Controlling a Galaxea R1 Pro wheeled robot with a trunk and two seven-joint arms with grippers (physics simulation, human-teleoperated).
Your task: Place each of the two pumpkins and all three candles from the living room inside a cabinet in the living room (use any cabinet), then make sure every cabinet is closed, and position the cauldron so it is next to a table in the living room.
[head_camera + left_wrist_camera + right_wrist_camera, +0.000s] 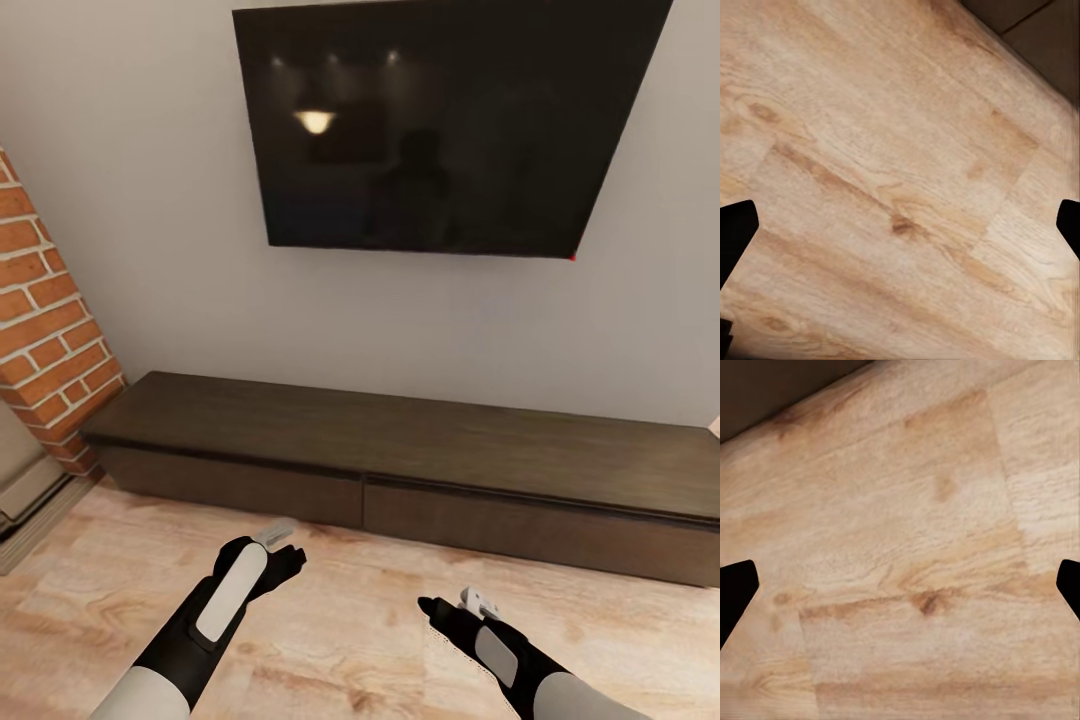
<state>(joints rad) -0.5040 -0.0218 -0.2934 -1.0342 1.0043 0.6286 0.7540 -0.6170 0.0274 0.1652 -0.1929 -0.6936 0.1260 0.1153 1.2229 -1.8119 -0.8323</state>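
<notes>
The cabinet (pixel 400 440) is a long, low dark brown unit against the wall, straight ahead of me. Its two wide drawer fronts sit flush and shut. My left gripper (pixel 285 555) hovers over the wood floor just in front of the left drawer front, open and empty. My right gripper (pixel 440 605) hangs lower, further back from the cabinet, also open and empty. In each wrist view the black fingertips (pixel 735 232) (pixel 735 592) stand far apart over bare floor, with a corner of the cabinet (pixel 1050 37) (pixel 772 390) showing. Pumpkins, candles, cauldron and table are out of view.
A large dark TV (pixel 440 120) hangs on the grey wall above the cabinet. A red brick column (pixel 50 330) stands at the cabinet's left end, with a beige unit (pixel 25 480) beside it. Light wood floor (pixel 350 640) spreads under both arms.
</notes>
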